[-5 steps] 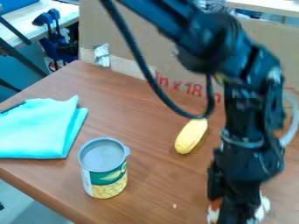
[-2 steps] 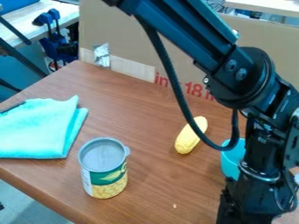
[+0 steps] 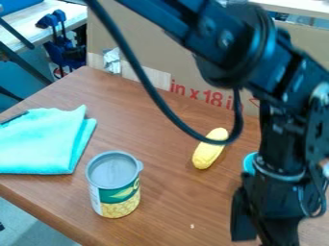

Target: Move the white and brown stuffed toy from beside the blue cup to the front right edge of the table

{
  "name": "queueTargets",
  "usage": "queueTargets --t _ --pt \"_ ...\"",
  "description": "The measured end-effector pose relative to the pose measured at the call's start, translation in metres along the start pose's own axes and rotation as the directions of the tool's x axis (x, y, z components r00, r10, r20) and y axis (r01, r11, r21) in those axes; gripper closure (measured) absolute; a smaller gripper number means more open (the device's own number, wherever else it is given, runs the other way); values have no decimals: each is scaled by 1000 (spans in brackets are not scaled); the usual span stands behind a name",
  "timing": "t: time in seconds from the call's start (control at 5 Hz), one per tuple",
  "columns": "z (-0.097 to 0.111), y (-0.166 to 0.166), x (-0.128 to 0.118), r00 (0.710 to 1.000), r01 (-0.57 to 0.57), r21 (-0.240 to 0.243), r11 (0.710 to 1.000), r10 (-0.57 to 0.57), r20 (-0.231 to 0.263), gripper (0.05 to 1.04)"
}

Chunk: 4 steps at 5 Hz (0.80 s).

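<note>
Turquoise object [image 3: 249,164]: view-right of the can [image 3: 117,194], partly behind the arm [image 3: 280,139]. Gripper [image 3: 262,234]: view-right of the can; grip state and extent of completion cannot be determined. Yellow oblong item [image 3: 208,153]: beyond the can, ungrasped. Folded cloth [image 3: 40,144]: view-left of the can

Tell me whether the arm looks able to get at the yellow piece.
Probably yes: nothing seems to stand between the yellow piece and the gripper, though the black cable hangs across the piece's upper end in this view.

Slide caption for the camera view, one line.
Gripper at frame's lower right; toy corn, tin can and folded turquoise cloth on the wooden table.
</note>
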<state>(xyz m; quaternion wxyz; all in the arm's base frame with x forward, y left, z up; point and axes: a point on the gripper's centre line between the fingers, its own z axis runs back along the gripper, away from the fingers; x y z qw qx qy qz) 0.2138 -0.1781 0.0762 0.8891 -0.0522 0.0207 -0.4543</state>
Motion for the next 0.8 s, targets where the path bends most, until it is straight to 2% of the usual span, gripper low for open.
queueTargets --t 0.4,0.6,0.8 --pt "32 0 -4 999 21 111 994 -26 37 76" --pt "51 -13 -14 999 -45 196 980 48 -14 79" --pt "66 -16 -30 963 -223 306 926 259 -80 81"
